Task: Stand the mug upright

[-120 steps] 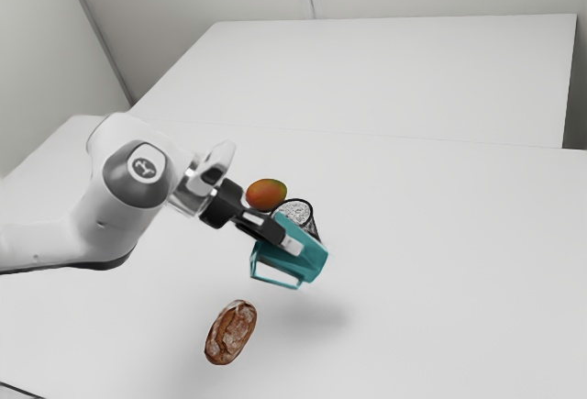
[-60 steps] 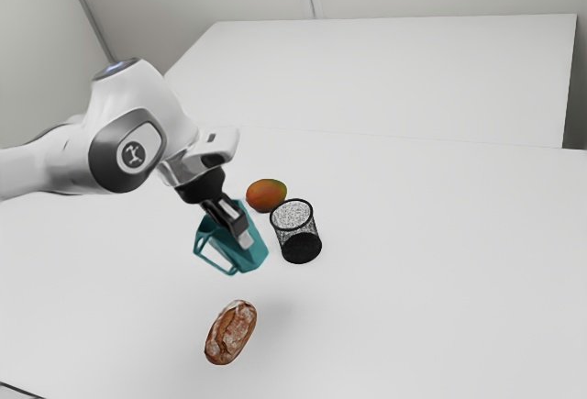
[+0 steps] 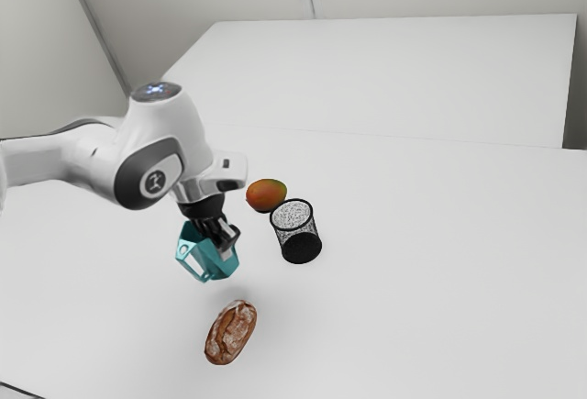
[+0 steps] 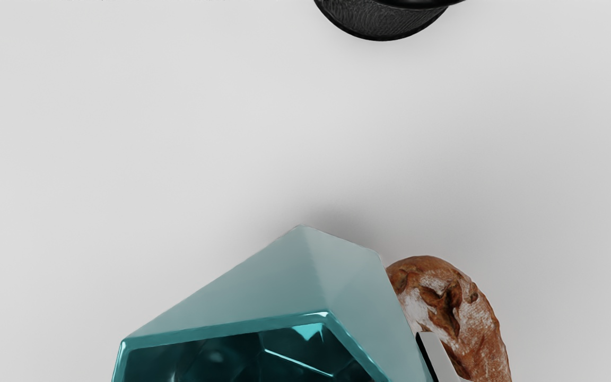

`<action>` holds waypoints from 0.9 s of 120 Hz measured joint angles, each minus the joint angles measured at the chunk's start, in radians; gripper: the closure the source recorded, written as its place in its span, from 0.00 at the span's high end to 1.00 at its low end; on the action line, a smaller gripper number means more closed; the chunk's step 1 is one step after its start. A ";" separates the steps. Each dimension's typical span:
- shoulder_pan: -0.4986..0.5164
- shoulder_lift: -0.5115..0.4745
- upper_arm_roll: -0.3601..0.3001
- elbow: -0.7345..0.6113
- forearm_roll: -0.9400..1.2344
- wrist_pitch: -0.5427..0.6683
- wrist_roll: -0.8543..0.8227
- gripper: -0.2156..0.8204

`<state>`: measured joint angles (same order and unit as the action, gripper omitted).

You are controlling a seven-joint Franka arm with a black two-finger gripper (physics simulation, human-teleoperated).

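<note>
The wrist view looks into the tilted teal mug (image 4: 263,286), at its faceted inside. In the exterior view the tool (image 3: 227,242) grips it above the worktop (image 3: 413,280), farther from the mesh cup (image 3: 296,250) than before; beyond the tool, a mango (image 3: 266,194) lies beside that cup.

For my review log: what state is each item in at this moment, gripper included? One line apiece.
Teal faceted mug: held above the table, tilted
Gripper: closed on the mug
Black mesh cup: standing upright, mouth up
Crusty bread loaf: lying on the table, unsliced
Mango: resting on the table
</note>
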<state>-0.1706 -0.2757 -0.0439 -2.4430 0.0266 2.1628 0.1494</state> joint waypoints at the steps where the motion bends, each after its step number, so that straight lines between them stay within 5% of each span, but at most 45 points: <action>1: 0.000 0.004 0.001 0.000 0.002 0.004 -0.002 0.04; 52: -0.021 0.152 0.064 0.083 0.038 0.154 -0.020 0.04; 108: -0.028 0.200 0.127 0.097 0.074 0.187 -0.012 0.04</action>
<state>-0.1990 -0.0754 0.0836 -2.3458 0.1010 2.3494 0.1375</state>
